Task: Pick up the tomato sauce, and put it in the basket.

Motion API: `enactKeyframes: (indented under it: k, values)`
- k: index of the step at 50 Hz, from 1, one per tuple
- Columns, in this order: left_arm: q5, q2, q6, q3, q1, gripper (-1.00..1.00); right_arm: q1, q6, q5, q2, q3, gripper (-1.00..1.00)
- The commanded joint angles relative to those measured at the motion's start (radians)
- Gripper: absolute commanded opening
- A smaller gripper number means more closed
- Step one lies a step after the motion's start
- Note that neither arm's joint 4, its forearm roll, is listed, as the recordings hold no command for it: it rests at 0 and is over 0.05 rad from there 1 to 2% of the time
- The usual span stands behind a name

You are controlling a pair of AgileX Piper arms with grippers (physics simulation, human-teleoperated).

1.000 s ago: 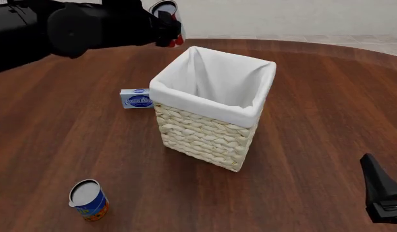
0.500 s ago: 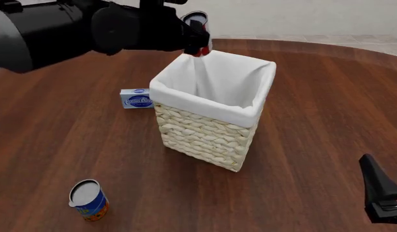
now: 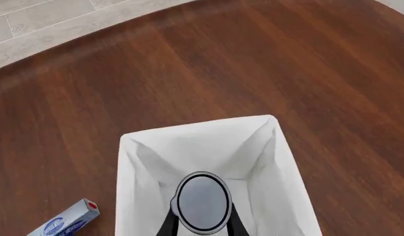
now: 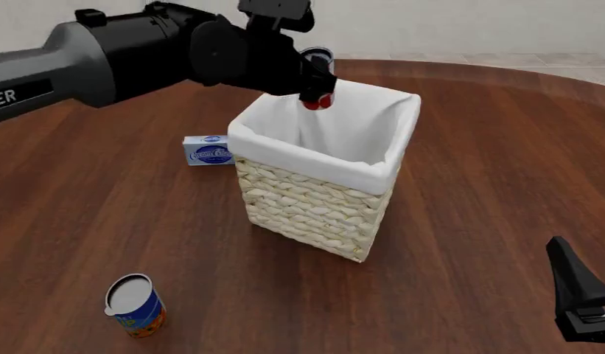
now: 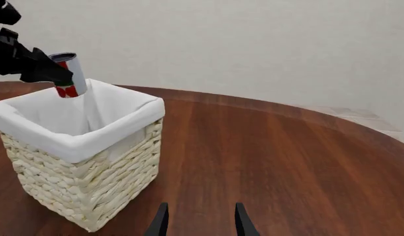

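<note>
My right claw (image 5: 200, 221), fingers spread, empty, low over the brown wooden bench (image 4: 479, 184). Farther off, my left claw (image 4: 315, 86) pinches the small red-labelled, silver-topped tomato sauce can (image 4: 319, 100) above the open cream wicker basket with white lining (image 4: 317, 199), over its far-left corner.

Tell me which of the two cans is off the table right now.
The tomato sauce, the red-labelled can held by the left gripper over the basket. The blue-and-orange can stands on the table, near the front edge.
</note>
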Motion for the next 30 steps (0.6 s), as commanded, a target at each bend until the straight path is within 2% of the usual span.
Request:
enactKeyframes:
  k: [1, 30]
  values:
    - [0.057, 0.061, 0.02, -0.046, -0.009, -1.0, 0.002, 0.001, 0.001, 0.0, 0.0, 1.0]
    - [0.105, 0.154, 0.038, -0.083, -0.013, -1.0, 0.005, 0.014, 0.005, -0.005, 0.0, 1.0]
